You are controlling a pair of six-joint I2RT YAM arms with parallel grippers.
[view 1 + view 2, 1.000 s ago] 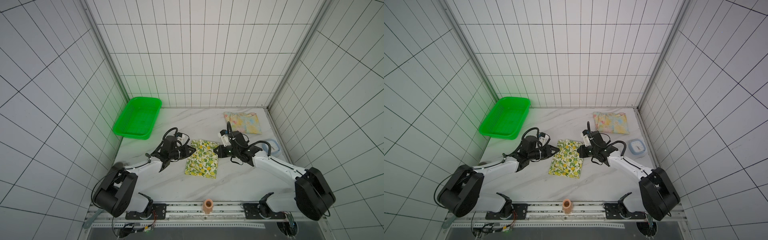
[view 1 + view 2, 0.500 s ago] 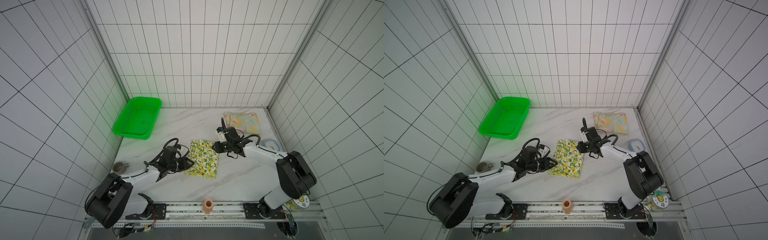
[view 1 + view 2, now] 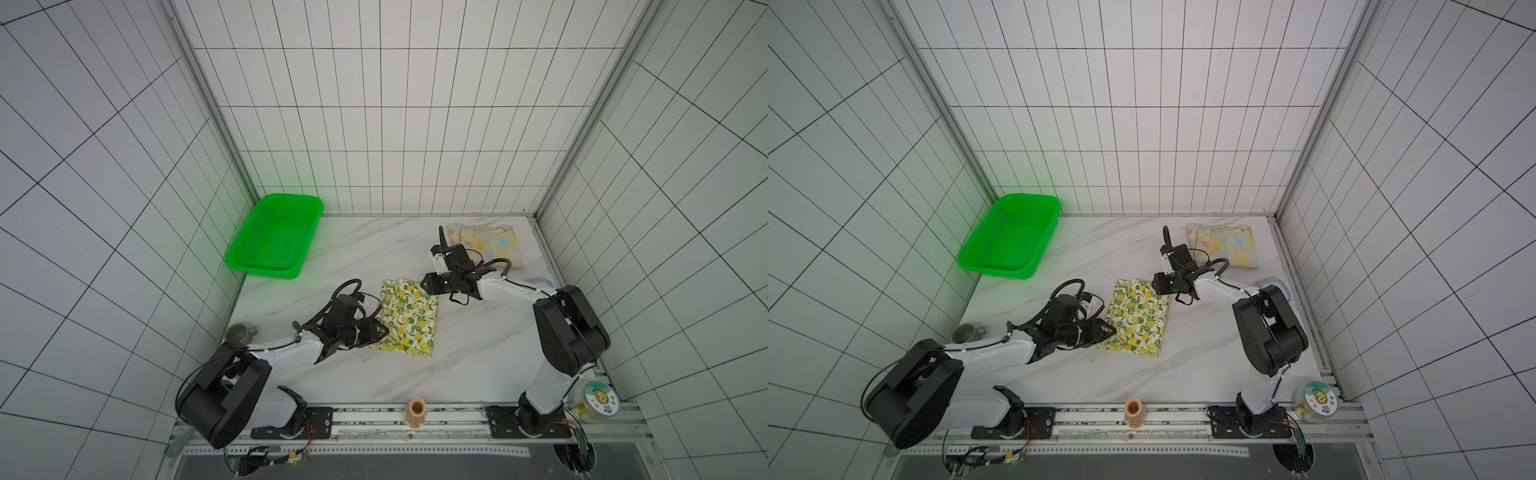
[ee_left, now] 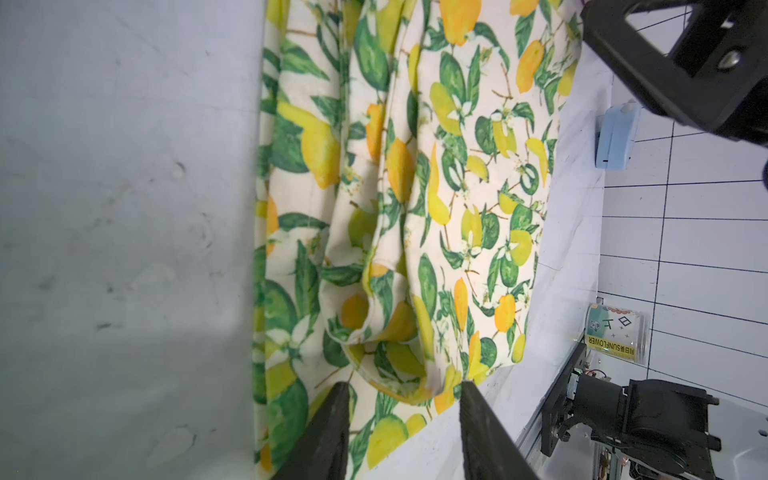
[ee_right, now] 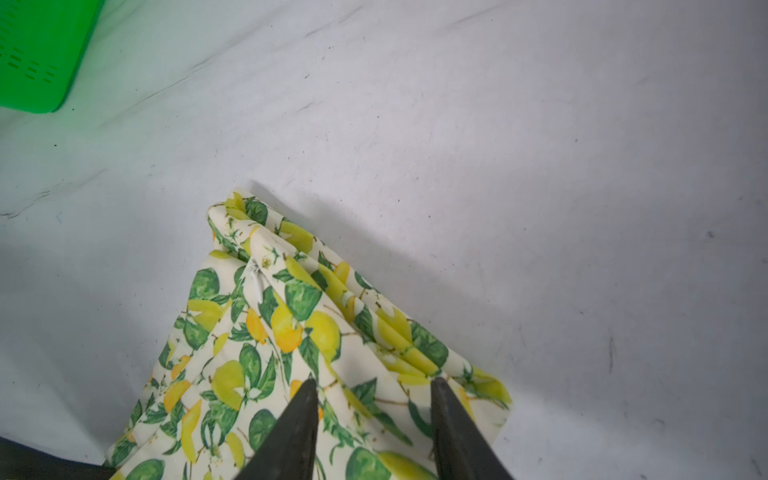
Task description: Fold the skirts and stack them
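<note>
Lemon skirt (image 3: 409, 318) folded mid-tabletop; we judge stacking is the step in hand.

On the tabletop (image 3: 478, 365) the lemon skirt lies as a folded rectangle, while the pastel skirt (image 3: 490, 243), seemingly folded too, sits near the back right corner, well apart, so the 2 are not yet stacked. Our left claw (image 3: 380, 332) is at the lemon skirt's near left edge and our right claw (image 3: 427, 284) at its far right corner. In the wrist views both have jaws parted over the cloth, pinching nothing. Next, we reckon, both must close on those edges and carry the bundle over without its layers slipping.
</note>
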